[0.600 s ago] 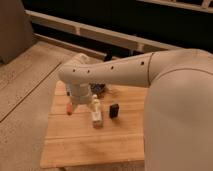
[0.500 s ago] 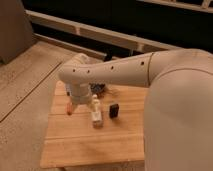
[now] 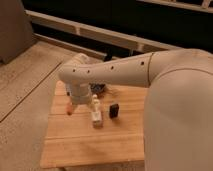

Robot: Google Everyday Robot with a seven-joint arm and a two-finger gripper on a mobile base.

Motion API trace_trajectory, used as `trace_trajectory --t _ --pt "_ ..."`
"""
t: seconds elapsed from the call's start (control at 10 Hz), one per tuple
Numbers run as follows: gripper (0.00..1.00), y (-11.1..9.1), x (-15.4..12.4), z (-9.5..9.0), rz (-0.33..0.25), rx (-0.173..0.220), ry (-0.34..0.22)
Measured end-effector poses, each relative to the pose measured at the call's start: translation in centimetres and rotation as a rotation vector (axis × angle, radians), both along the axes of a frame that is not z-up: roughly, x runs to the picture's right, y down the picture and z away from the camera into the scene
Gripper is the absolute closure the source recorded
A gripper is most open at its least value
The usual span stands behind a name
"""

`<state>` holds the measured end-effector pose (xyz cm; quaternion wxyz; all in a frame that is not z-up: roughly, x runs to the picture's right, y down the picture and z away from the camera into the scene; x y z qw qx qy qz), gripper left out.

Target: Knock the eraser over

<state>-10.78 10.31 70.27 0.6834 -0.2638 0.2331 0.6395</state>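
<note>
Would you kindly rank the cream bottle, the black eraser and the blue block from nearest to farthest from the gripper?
The gripper hangs over the table, on its left side.
1. cream bottle, just to its right.
2-3. blue block, at the back, and eraser, right of the bottle: too close to call.

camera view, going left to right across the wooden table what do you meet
gripper, well above the left part of the wooden table → cream-white bottle-shaped object → eraser, upright, right of the bottle
</note>
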Motion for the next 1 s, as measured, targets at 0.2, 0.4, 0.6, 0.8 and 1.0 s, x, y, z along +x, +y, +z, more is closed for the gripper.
trace_trajectory --t 0.2,0.4,0.6,0.8,1.0 --pt "0.35 0.00 0.00 0.00 0.000 0.000 0.000" --pt "0.35 0.00 0.00 0.00 0.000 0.000 0.000" --pt "0.35 0.00 0.00 0.00 0.000 0.000 0.000" --pt "0.35 0.00 0.00 0.00 0.000 0.000 0.000" --pt "0.35 -0.29 -0.17 0.21 0.001 -0.006 -0.005"
